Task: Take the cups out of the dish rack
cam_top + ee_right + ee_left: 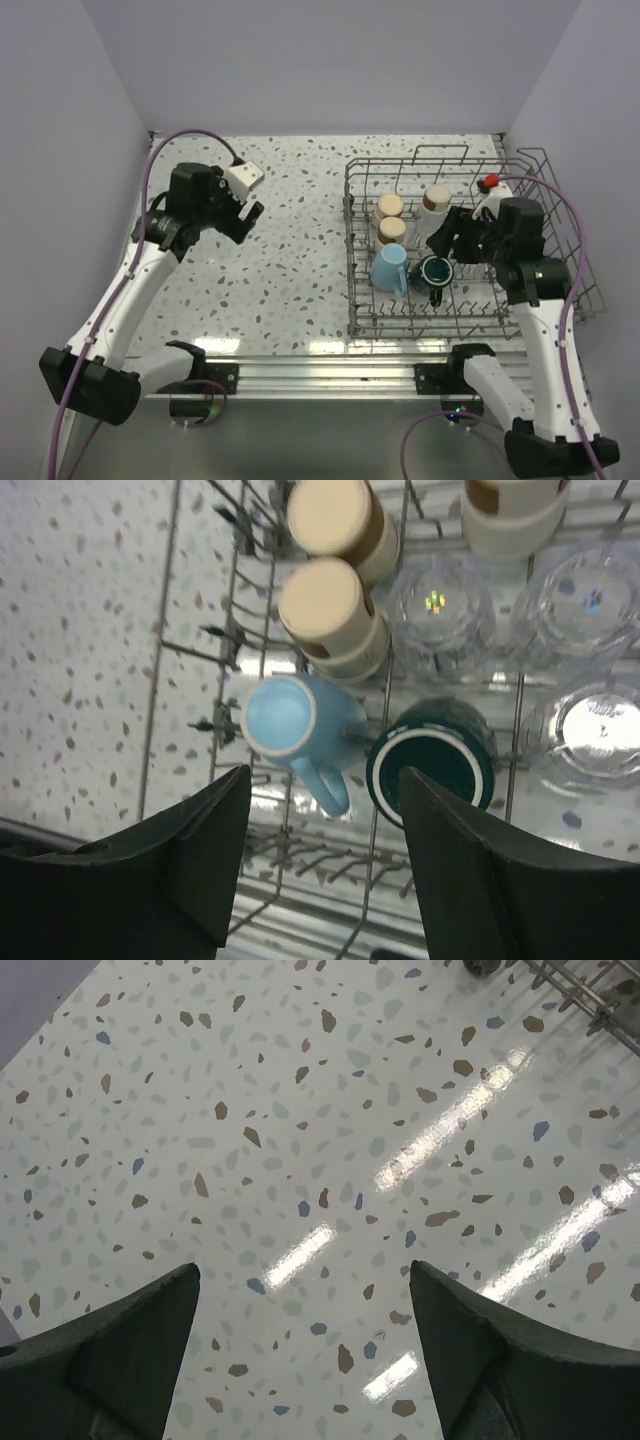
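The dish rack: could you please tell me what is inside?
A light blue mug, a dark teal mug, three beige tumblers and clear glass tumblers. The right arm covers part of the dish rack.

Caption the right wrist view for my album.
Open right gripper hovers above a blue mug and a teal mug in the rack.

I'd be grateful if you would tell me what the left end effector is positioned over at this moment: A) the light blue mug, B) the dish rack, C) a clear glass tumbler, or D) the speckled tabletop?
D: the left end effector hangs open above the speckled tabletop with nothing between its fingers, well apart from the dish rack.
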{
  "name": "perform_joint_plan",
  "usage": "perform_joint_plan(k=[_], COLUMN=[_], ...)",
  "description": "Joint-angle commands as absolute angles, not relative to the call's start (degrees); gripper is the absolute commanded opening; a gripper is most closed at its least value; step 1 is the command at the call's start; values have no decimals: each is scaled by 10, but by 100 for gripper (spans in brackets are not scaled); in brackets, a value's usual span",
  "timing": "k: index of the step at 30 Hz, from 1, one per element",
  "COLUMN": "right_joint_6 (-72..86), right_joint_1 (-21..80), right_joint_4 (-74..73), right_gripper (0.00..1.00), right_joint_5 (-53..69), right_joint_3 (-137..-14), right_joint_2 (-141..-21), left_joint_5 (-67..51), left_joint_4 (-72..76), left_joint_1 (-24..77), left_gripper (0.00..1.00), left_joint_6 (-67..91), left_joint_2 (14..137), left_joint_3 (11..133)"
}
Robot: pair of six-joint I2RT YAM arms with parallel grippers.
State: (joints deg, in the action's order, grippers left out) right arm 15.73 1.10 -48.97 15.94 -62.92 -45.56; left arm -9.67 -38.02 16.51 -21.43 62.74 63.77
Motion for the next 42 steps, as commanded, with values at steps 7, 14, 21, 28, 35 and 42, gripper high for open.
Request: perform_joint_plan(k=[7, 14, 21, 28, 35, 42], right_joint_6=[177, 178, 192, 173, 162, 157], right_joint_1=[303, 304, 305, 304, 304, 304], right_joint_4=[-590, -536, -472, -374, -337, -371], right_gripper=[51, 52, 47, 32, 25, 0], right_joint_5=[1, -48, -32, -18, -53, -38], right_joint_3=[-621, -606, -531, -481, -453, -478], right_joint_2=[-613, -613, -624, -613, -599, -578], left_joint_5=[-159, -192, -202, -212, -207, -213], left_joint_4=[-306, -306, -301, -301, -307, -307], left_joint_1=[167, 166, 167, 167, 167, 167], left_gripper=[90, 90, 91, 90, 90, 90], left_joint_6=[-155, -146, -132, -126, -132, -129], left_joint_2=[650, 651, 652, 651, 649, 643], left_joint_3=[689, 690, 694, 693, 696, 688])
